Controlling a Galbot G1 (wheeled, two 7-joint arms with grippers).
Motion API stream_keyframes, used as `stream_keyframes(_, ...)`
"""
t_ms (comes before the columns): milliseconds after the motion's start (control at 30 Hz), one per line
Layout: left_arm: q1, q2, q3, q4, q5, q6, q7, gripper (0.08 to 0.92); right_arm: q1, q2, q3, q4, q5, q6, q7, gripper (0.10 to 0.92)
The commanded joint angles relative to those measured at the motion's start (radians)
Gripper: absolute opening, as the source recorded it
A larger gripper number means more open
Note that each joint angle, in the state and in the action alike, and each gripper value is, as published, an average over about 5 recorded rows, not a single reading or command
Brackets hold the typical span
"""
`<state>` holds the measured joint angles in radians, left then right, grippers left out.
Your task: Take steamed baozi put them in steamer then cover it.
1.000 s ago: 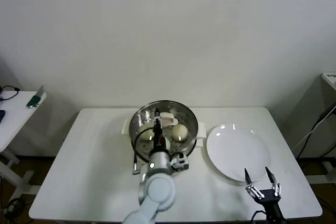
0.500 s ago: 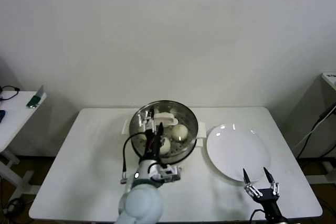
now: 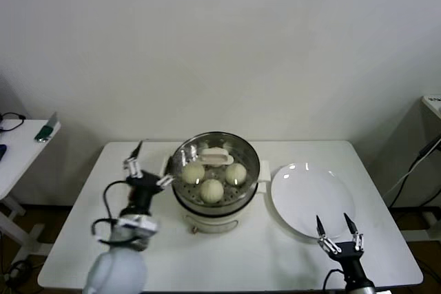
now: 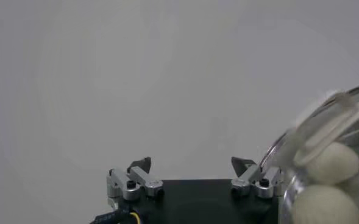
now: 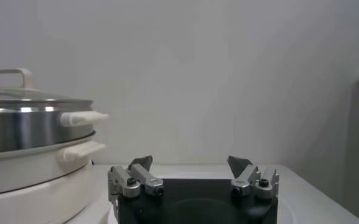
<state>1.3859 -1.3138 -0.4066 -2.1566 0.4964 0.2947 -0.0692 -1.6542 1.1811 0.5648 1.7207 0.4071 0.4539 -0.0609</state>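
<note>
The steamer stands mid-table on its white pot base, with the glass cover resting on it, cream handle on top. Three baozi show through the glass; a fourth cannot be made out. My left gripper is open and empty, just left of the steamer. In the left wrist view, the left gripper has its jaws wide apart, with the cover and baozi to one side. My right gripper is open and empty near the table's front edge; it also shows in the right wrist view, with the steamer beyond.
A flat white plate lies right of the steamer, just behind my right gripper. A side table with a green object stands at the far left. Grey furniture with cables is at the far right.
My left gripper has pulled away from over the steamer and swung out to its left side. The cover stays on the steamer. My right gripper has barely moved.
</note>
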Motion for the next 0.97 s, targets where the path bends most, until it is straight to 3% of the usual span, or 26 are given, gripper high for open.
stream_keyframes(33, 0.353, 0.064, -0.415, 0.106, -0.807, -0.396, 0.006, 0.823, 0.014, 0.008, -0.006, -0.025, -0.007, 0.018, 0.02, 0.823)
stream_keyframes(367, 0.413, 0.009, -0.308, 0.229, -0.775, -0.573, 0.039, 0.823, 0.017, -0.006, -0.027, -0.06, 0.019, 0.025, 0.038, 0.823)
stream_keyframes(967, 0.405, -0.006, -0.264, 0.23, -0.756, -0.59, 0.046, 0.823, 0.018, -0.012, -0.038, -0.062, 0.025, 0.026, 0.048, 0.823)
